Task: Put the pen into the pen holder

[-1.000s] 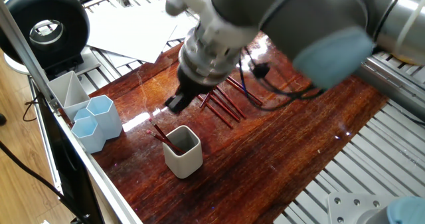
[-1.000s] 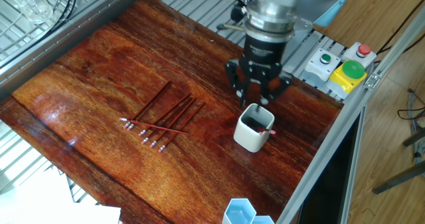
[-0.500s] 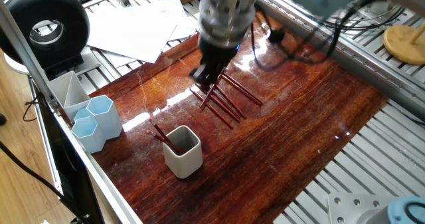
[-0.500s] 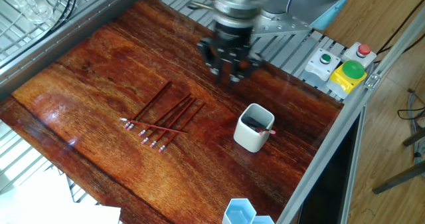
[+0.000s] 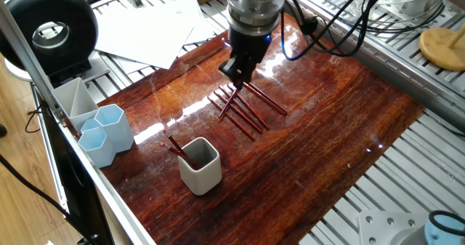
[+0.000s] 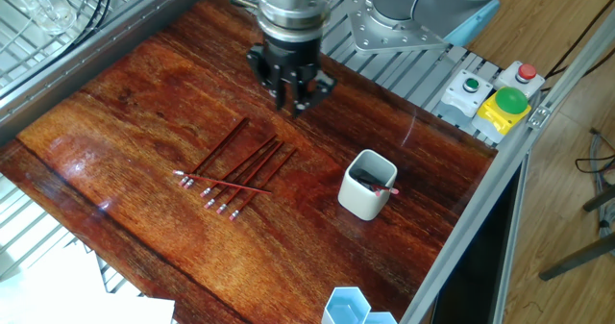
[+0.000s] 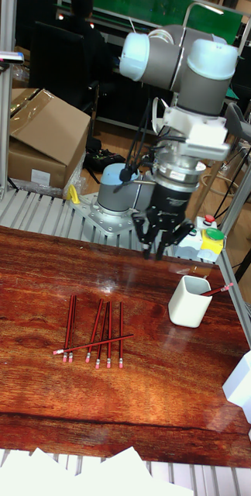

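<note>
Claw (image 6: 291, 98) seen empty, fingers apart, above tabletop (image 6: 144, 103); pens (image 6: 235, 167) lie below and ahead of it; holder (image 6: 368, 184) off to one side, two pens inside; next pick judged pending: descent, centring over a single pen needed.

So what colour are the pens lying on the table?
Dark red pens with pale tips, clearest in the other fixed view.

Bright, even light falls from overhead. The glossy wooden tabletop (image 5: 327, 121) throws white glare at about twelve o'clock in one fixed view, and a paler streak at nine o'clock in the other fixed view. Shadows under the pencils (image 6: 240, 165) are faint. All three views are sharp. In the tall fixed view the background at twelve o'clock is dim.
</note>
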You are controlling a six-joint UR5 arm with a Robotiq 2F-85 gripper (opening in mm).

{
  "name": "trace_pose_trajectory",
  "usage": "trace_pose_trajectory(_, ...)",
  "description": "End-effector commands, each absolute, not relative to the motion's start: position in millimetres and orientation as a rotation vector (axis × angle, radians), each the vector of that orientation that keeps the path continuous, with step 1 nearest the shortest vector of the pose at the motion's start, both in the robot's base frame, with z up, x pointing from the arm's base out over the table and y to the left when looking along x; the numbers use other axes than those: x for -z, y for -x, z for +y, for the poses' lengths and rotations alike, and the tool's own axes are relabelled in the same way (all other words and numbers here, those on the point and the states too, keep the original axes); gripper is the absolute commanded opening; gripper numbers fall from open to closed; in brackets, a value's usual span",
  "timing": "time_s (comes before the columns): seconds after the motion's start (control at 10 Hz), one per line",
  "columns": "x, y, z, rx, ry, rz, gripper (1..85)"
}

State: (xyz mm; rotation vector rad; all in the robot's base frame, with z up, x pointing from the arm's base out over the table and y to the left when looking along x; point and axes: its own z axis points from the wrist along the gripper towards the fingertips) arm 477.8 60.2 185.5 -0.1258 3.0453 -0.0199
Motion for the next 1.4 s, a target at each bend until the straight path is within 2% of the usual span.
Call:
trace_pose_trajectory(0.0, -185.7, -484.0, 38.4, 0.106, -0.127, 3.031, 30.7)
trace_pose_trajectory(0.1, -185.2, -483.2, 44.7, 0.069, -0.115, 3.037, 30.7)
trace_pose_trajectory(0.3, -184.1, -517.4, 4.4, -0.016, 0.002, 3.064, 31.7)
trace_pose_trajectory(0.4, -182.6, -534.7, -15.1, -0.074, 0.065, 3.063, 37.7)
trace_pose_trajectory(0.6, -170.7, -554.1, -52.2, -0.03, 0.126, 3.065, 39.0)
trace_pose_trajectory(0.9, -148.9, -565.6, -41.6, -0.058, 0.121, 3.038, 38.0)
trace_pose_trajectory(1.2, -156.0, -555.7, -10.5, -0.182, -0.064, 3.058, 35.0)
trace_pose_trajectory(1.3, -154.9, -559.0, -26.4, -0.092, -0.147, 3.047, 29.7)
